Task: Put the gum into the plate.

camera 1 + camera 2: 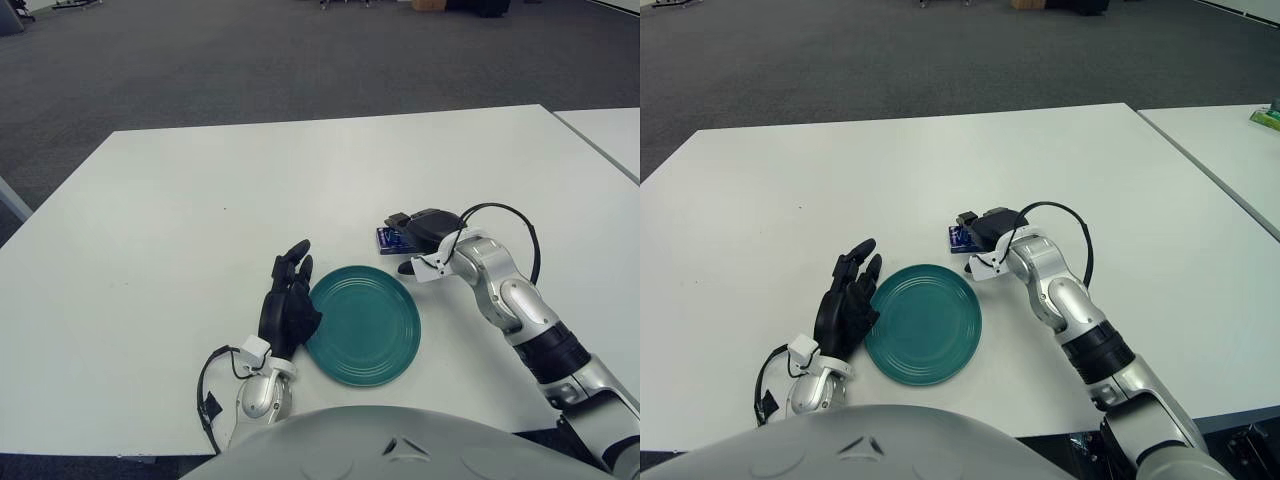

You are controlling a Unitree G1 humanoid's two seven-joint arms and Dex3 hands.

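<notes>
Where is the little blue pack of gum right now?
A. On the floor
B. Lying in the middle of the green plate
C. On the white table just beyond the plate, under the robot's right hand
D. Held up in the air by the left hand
C: the gum lies on the table, past the plate, with the right hand covering part of it; the left hand shows left of the plate.

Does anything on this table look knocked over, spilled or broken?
Nothing stands out. The teal plate lies flat and empty, the blue gum pack lies beyond it under the right robot hand, and the left robot hand shows beside the plate's left edge.
</notes>
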